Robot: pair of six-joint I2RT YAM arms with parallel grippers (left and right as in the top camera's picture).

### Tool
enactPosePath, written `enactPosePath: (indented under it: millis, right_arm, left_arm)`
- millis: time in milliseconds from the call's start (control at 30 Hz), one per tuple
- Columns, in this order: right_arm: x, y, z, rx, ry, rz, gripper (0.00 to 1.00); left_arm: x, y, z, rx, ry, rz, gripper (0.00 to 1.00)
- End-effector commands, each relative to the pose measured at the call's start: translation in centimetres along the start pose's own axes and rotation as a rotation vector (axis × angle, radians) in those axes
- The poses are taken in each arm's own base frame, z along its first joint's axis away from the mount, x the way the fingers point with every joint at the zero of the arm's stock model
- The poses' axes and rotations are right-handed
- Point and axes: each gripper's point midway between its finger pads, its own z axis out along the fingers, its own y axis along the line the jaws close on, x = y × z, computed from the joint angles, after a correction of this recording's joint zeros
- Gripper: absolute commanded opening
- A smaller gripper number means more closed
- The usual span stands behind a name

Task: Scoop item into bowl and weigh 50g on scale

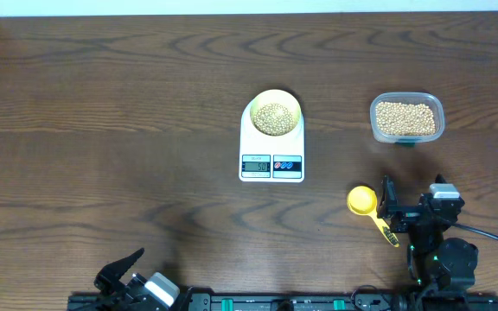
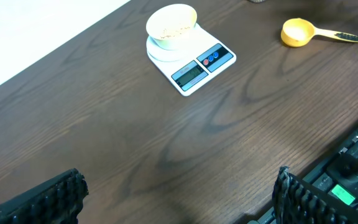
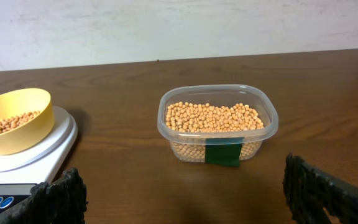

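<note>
A white scale (image 1: 271, 165) stands mid-table with the pale yellow bowl (image 1: 255, 111) on its platform. A shallow layer of tan beans (image 1: 273, 119) lies in the bowl. More beans (image 3: 210, 116) fill a clear plastic tub (image 3: 211, 89) straight ahead of my right gripper (image 3: 185, 193), which is open and holds nothing, a short way in front of the tub. In the overhead view the right gripper (image 1: 413, 197) sits just right of a yellow measuring spoon (image 1: 363, 200). My left gripper (image 2: 179, 199) is open and empty at the near left edge (image 1: 119, 269), far from the scale (image 2: 194, 65).
The yellow spoon (image 2: 297, 32) lies on the wood with its handle pointing toward the right arm's base. The tub (image 1: 374, 117) stands right of the scale. A dark rail with cables runs along the near table edge (image 1: 275, 302).
</note>
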Motion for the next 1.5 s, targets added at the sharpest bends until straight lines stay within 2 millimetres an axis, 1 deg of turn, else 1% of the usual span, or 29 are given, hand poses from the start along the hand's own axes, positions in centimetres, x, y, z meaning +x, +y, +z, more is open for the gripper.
enactPosePath:
  millis: [0, 233, 600, 867, 1467]
  right_arm:
    - [0.0, -0.5, 0.0, 0.021, -0.003, -0.009, 0.99]
    - [0.0, -0.5, 0.0, 0.021, -0.003, -0.009, 0.99]
    - [0.0, -0.5, 0.0, 0.021, -0.003, -0.009, 0.99]
    - [0.0, -0.5, 0.0, 0.021, -0.003, -0.009, 0.99]
    - [0.0, -0.5, 0.0, 0.021, -0.003, -0.009, 0.99]
  left_arm:
    - [0.3, 0.0, 0.0, -0.013, -0.007, -0.01, 0.98]
    - [0.4, -0.4, -0.6, -0.035, -0.05, 0.007, 0.98]
    - [0.9, -1.3, -2.3, -0.094, -0.164, 0.05, 0.98]
    - [0.9, -1.7, -2.4, -0.028, -0.184, 0.086, 0.98]
    - [1.0, -1.2, -2.3, -0.082, -0.165, 0.062, 0.98]
